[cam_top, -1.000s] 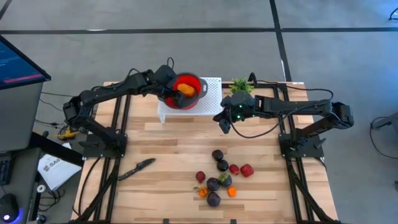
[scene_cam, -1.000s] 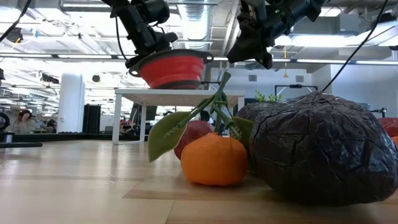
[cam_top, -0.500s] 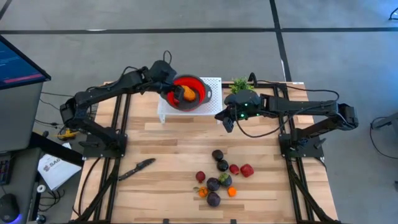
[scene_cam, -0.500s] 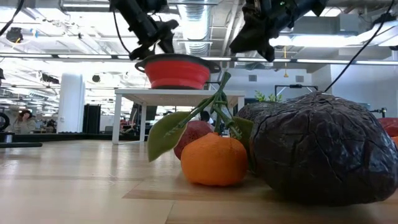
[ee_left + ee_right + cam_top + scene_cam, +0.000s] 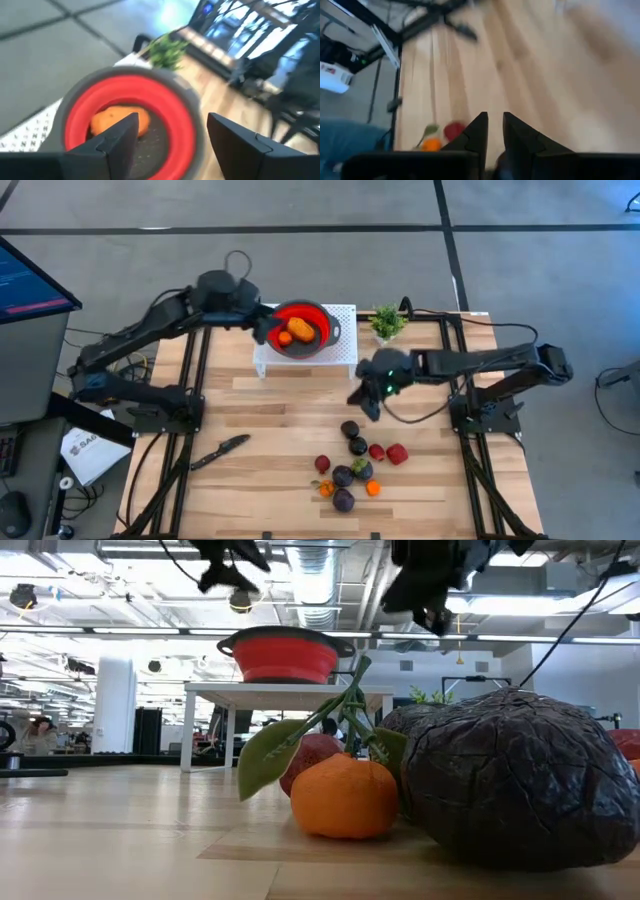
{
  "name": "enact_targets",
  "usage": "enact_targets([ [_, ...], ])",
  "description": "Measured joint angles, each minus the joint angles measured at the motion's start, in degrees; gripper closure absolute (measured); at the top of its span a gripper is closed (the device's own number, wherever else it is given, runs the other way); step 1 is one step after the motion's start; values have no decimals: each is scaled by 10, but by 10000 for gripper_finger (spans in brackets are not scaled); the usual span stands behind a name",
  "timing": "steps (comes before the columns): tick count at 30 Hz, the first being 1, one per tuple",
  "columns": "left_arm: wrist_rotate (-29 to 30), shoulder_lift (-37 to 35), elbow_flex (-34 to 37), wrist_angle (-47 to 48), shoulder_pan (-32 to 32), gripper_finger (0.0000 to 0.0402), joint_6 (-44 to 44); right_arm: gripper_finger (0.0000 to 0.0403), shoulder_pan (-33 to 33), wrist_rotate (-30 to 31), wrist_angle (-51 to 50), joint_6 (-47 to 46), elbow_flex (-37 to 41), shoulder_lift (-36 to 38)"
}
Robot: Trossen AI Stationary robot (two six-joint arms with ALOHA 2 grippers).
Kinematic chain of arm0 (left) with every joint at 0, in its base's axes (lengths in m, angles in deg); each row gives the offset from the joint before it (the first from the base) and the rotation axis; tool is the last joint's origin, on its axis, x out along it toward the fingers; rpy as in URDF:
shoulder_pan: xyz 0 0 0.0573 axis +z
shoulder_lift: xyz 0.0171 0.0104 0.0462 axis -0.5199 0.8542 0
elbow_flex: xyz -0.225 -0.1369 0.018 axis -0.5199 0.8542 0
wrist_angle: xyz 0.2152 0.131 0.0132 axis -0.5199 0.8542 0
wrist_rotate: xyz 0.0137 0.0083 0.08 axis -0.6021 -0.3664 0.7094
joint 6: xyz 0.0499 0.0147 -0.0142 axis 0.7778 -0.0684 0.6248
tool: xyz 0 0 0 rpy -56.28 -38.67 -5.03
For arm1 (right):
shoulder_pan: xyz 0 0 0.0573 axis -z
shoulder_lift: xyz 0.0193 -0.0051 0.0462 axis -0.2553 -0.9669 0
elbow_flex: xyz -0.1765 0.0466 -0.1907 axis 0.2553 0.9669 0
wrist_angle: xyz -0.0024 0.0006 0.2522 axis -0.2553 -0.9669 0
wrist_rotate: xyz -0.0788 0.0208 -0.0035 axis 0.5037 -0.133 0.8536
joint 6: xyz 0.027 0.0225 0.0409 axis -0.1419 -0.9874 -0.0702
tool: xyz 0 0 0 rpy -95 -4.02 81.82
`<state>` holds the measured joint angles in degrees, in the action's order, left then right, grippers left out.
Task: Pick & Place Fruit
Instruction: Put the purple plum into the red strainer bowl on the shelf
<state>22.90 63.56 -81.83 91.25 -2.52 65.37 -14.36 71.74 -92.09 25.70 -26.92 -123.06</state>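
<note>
Tabletop (image 5: 280,405) pale planked wood, satin; red bowl (image 5: 318,338) smooth matt plastic; dark purple fruit (image 5: 510,780) crinkled, faintly glossy skin.

A red bowl (image 5: 301,329) with a grey rim sits on a white perforated stand (image 5: 343,338) at the far side of the wooden table (image 5: 270,430). Just beside the stand, at the table's far edge, is a small green potted plant (image 5: 387,321). A black knife (image 5: 221,450) lies well apart from these, near the table's left edge. Off the table on the left are a monitor (image 5: 30,280) and a white box (image 5: 88,453) on the floor.
</note>
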Motion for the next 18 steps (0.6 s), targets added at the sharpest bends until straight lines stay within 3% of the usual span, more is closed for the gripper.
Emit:
enact_targets([
  [5,-2,-77,22,1,-20,186,4,289,-43,-32,-69,-139,0,-58],
  [10,-2,-145,68,2,-43,194,4,188,-65,-65,-73,-264,-2,-119],
  [14,-2,-188,110,0,-58,198,4,128,-72,-55,-89,-346,-31,-171],
  [18,-24,-221,151,0,-67,199,3,112,-75,-9,-130,-375,-81,-227],
])
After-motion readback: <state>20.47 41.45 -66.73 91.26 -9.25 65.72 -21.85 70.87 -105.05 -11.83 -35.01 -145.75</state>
